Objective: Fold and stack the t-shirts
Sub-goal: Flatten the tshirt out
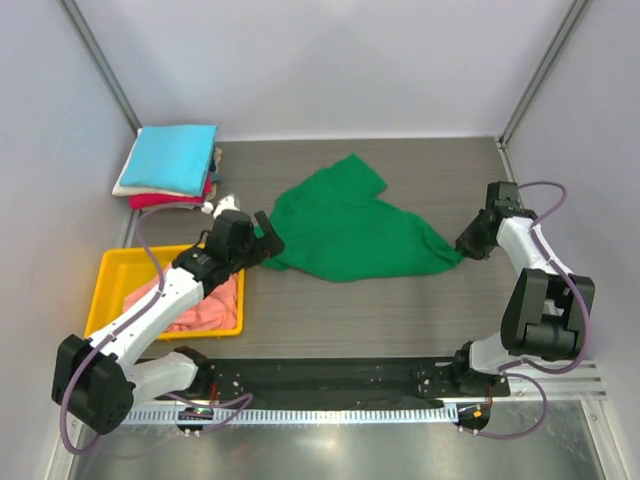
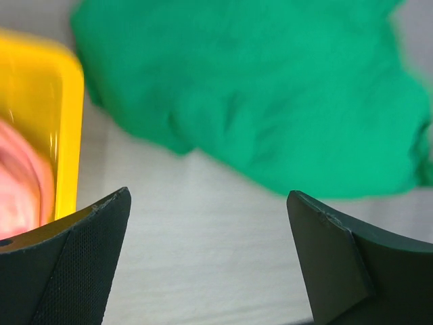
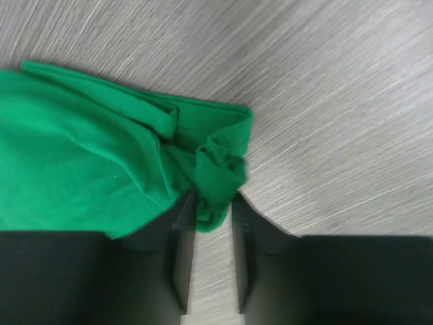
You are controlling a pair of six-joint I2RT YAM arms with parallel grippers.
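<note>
- Shows folded stack (image 1: 170,165), back left.
- Leaves green shirt (image 1: 350,228) rumpled, pink shirt (image 1: 205,302) in tray (image 1: 103,295).
- Clamps right gripper (image 3: 213,200) on green shirt; holds left gripper (image 2: 208,196) spread, empty.

loose shirt (image 1: 350,225) mid-table, tray (image 1: 122,268) left, stack (image 1: 170,165) behind.

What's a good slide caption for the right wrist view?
Right gripper pinching a bunched edge of the green t-shirt on the wood-grain table.

Bare table (image 1: 330,310) lies open on the near side of the green t-shirt (image 1: 345,225). The yellow tray (image 1: 120,275) and the folded shirt stack (image 1: 175,160) crowd the left side.
</note>
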